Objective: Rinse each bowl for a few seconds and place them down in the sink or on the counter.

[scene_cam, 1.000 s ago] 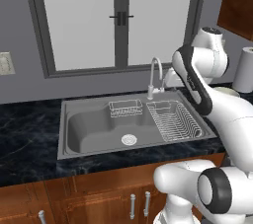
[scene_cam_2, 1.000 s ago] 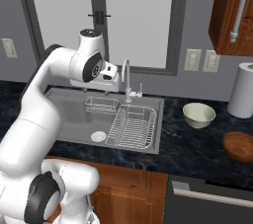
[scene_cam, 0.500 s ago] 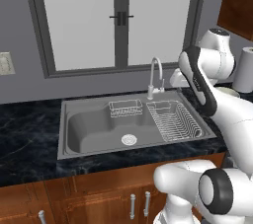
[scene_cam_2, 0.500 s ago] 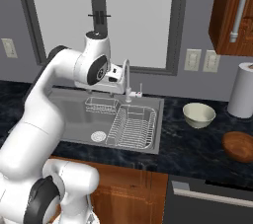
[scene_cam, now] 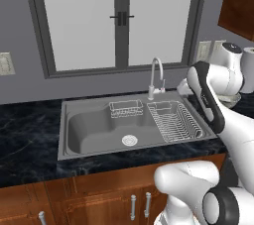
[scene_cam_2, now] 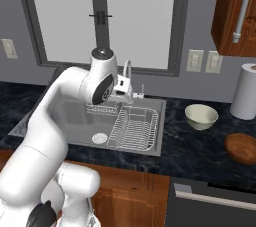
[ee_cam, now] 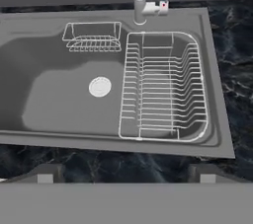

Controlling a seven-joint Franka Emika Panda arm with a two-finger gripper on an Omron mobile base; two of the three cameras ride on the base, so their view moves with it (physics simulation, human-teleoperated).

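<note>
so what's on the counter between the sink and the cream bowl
Nothing: in the right base view, only bare black counter lies between the sink's right rim and the cream bowl. The brown bowl sits farther right, beyond it.

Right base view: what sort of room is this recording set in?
A rendered home kitchen, apparently: a wide grey steel sink with a curved chrome faucet is set in a black marble-look counter over brown wooden cabinets, beneath a grey-framed window.
</note>
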